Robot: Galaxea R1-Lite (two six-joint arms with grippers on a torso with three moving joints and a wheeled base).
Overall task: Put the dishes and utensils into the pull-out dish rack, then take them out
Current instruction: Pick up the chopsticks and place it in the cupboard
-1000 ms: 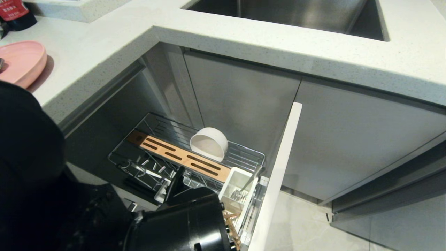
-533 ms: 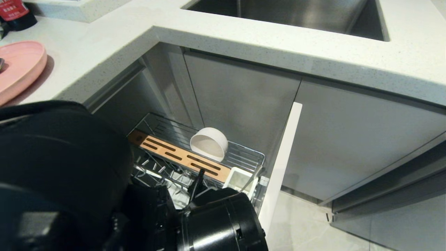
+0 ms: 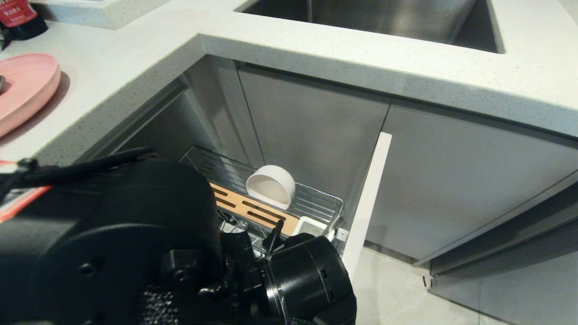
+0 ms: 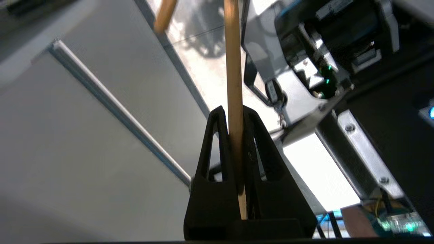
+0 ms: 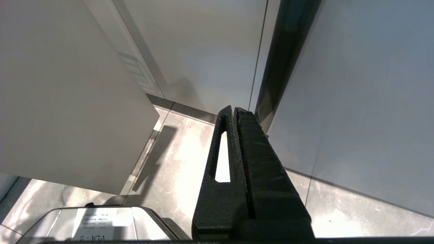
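Clearly, one of the wooden chopsticks (image 4: 234, 84) hangs down from between the fingers of the left gripper (image 4: 233, 117), which is closed tight on it near its upper end, probably so it cannot slip. This gripper works low beside the pull-out dish rack (image 3: 316, 203), where the white bowl (image 3: 270, 186) lies on its side. The pink plate (image 3: 25, 85) waits on the counter (image 3: 135, 58). The right gripper (image 5: 234, 112) is parked, closed and empty.

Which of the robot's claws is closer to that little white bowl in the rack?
Left. The left claw, gripping a chopstick, works beside the white bowl; the right claw hangs by the cabinet fronts.
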